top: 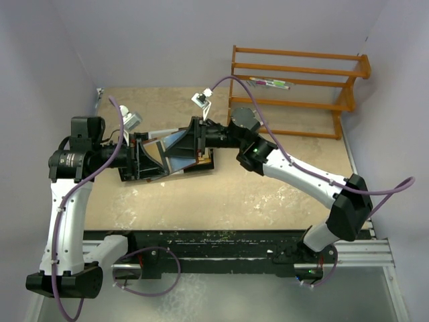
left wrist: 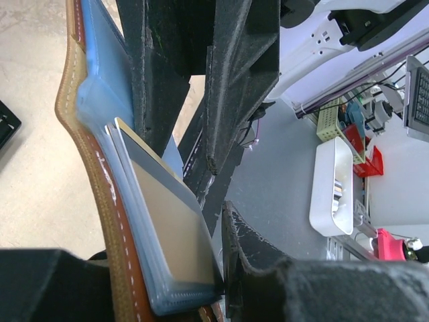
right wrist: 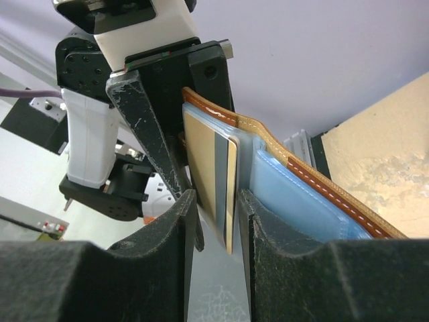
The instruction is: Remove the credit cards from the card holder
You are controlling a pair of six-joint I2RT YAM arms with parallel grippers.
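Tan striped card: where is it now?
The tan card sits mid-frame in the right wrist view, poking out of the card holder, between the fingers of the right gripper.

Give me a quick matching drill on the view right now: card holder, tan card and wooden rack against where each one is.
Things:
1. card holder
2. tan card
3. wooden rack

Places:
A. at the back right of the table
B. between the fingers of the right gripper
C. upright between the fingers of the left gripper

Pairs: 1-C, 2-B, 3-A
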